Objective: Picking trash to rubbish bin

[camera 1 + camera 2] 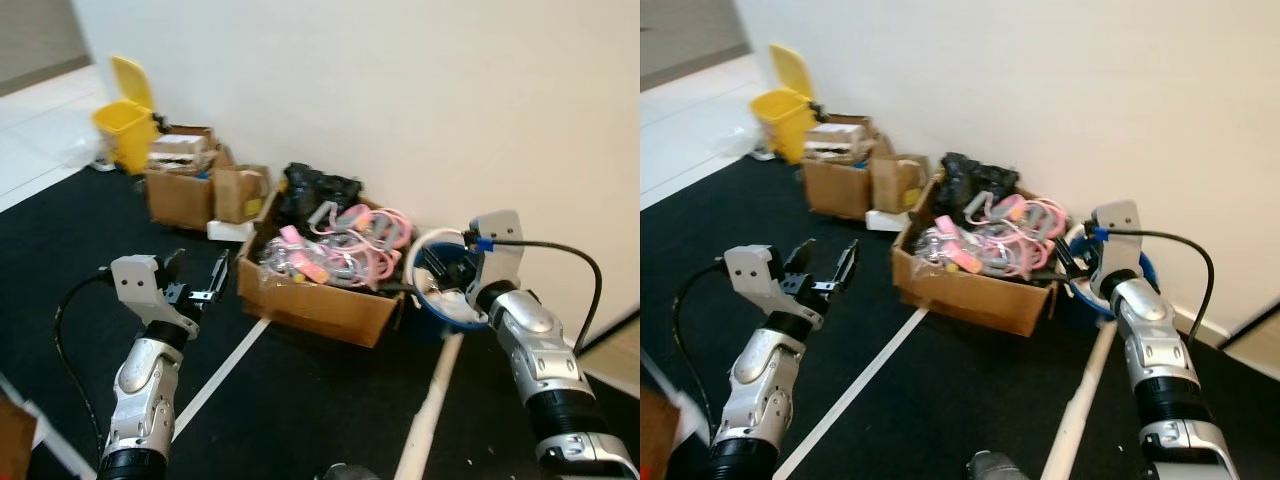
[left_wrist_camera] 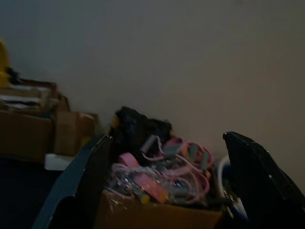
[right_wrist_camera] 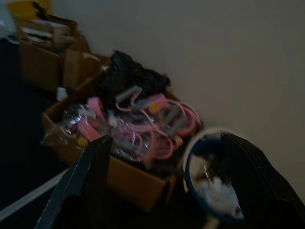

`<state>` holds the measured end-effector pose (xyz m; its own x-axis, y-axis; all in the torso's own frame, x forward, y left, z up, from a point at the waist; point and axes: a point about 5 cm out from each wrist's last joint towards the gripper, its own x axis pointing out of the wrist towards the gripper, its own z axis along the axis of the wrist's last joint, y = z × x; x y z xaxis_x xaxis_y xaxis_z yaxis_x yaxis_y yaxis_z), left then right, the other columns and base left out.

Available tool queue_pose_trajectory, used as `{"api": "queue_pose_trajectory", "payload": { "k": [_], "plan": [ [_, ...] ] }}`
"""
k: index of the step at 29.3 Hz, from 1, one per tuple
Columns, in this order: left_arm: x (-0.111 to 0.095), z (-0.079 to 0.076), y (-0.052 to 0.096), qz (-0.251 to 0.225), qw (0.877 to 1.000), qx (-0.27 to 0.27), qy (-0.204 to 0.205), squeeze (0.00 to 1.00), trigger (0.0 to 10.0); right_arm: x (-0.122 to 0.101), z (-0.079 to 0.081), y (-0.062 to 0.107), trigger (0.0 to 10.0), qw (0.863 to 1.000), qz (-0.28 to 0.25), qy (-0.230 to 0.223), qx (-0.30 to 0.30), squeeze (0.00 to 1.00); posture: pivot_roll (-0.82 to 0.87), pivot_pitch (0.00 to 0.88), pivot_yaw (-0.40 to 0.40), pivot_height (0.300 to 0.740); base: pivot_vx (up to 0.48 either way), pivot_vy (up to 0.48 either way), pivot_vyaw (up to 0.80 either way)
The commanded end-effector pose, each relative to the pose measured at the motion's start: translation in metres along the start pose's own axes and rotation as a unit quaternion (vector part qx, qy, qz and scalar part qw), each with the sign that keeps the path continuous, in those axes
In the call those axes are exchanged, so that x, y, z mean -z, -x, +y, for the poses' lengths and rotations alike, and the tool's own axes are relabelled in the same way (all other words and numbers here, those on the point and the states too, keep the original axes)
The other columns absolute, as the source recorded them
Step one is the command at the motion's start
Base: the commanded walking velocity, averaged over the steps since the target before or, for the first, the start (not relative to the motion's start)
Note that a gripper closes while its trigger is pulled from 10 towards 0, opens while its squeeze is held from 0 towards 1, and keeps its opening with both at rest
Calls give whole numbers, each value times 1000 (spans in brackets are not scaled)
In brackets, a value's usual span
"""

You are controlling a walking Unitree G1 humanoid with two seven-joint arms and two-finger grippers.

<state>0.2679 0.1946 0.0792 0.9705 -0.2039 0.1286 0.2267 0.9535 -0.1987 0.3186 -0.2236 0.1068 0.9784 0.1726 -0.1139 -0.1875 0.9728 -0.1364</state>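
Cardboard box point(image 1: 322, 290) crammed with pink and grey cords and a black bag sits on the dark floor point(image 1: 300, 400) against the white wall point(image 1: 400, 90), ahead of both arms and between them. The right gripper point(image 1: 437, 268) is raised well short of the blue rubbish bin point(image 1: 1145, 270), which stands just to the right of that box and touches its corner; in the right wrist view the two black fingers point(image 3: 81, 181) are spread wide with nothing between them, and beyond them the bin's white-lined rim point(image 3: 209, 136) rings some crumpled white trash point(image 3: 217, 195) lying inside. The left gripper point(image 1: 823, 270) hangs in the air to the left of the box, clear of its side, above a white line point(image 1: 225, 370) taped across the floor; its fingers point(image 2: 78, 191) are likewise parted and empty, framing the box's tangled contents in the left wrist view. Farther off beyond the left gripper, along the same wall, stand two smaller brown boxes point(image 1: 195, 190), one stacked with papers, and past them a yellow bin point(image 1: 128, 125) with its lid tipped up. A pale strip point(image 1: 430, 410) runs over the floor from the blue bin's base toward the robot, below the right arm.
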Motion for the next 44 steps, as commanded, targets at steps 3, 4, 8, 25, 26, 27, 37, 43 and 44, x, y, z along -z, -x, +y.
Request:
{"api": "queue_pose_trajectory", "payload": {
  "k": [3,4,8,25,26,27,37,43,44],
  "plan": [
    [2,1,1,4,1000,-1,-1,0,10000,4,0,1,10000,1000,9,2,-2,0,6,0,-35,740,0,0,-800],
    [2,1,1,4,1000,-1,-1,0,10000,4,0,1,10000,1000,9,2,-2,0,6,0,-35,740,0,0,-800],
    [2,1,1,4,1000,-1,-2,0,10000,4,0,1,10000,1000,9,2,-2,0,6,0,-35,740,0,0,-800],
    [3,1,0,6,1000,0,-6,0,10000,6,0,1,10000,1000,10,3,-4,0,7,0,-37,740,0,0,-800],
    [3,1,0,5,1000,0,-6,0,10000,6,0,1,10000,1000,10,3,-4,0,7,0,-37,740,0,0,-800],
    [3,1,0,6,1000,0,-6,0,10000,6,0,1,10000,1000,10,3,-4,0,7,0,-37,740,0,0,-800],
    [3,1,0,6,1000,0,-7,0,10000,6,1,0,10000,1000,10,4,-5,0,7,0,-38,740,0,0,-800],
    [3,1,0,6,1000,2,-8,0,10000,7,1,0,10000,1000,10,5,-6,0,6,0,-37,740,0,0,-800],
    [3,1,0,5,1000,2,-8,0,10000,6,1,0,10000,1000,10,6,-6,0,7,0,-38,740,0,0,-800]
  ]
}}
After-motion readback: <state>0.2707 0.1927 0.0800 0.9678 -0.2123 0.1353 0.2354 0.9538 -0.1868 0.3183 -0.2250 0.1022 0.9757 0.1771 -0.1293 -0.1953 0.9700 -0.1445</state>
